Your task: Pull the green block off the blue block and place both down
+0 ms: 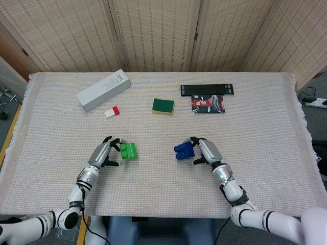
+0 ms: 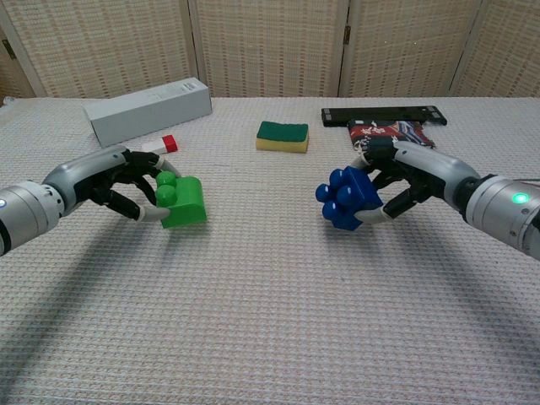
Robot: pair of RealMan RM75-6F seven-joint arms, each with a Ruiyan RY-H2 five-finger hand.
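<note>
The green block (image 1: pixel 128 151) (image 2: pixel 182 201) and the blue block (image 1: pixel 183 151) (image 2: pixel 347 197) are apart, one in each hand. My left hand (image 1: pixel 103 153) (image 2: pixel 118 180) grips the green block from its left side, low at the tablecloth; the block is still held just above the cloth. My right hand (image 1: pixel 205 151) (image 2: pixel 405 175) holds the blue block, tilted with its studs facing left and toward me, just at or slightly above the cloth; contact cannot be told.
Behind lie a green-and-yellow sponge (image 1: pixel 163 106), a long white box (image 1: pixel 103 90), a small red-and-white eraser (image 1: pixel 112 111), a black bar (image 1: pixel 207 90) and a printed packet (image 1: pixel 208 104). The cloth-covered table (image 1: pixel 163 194) has open room in front of both hands.
</note>
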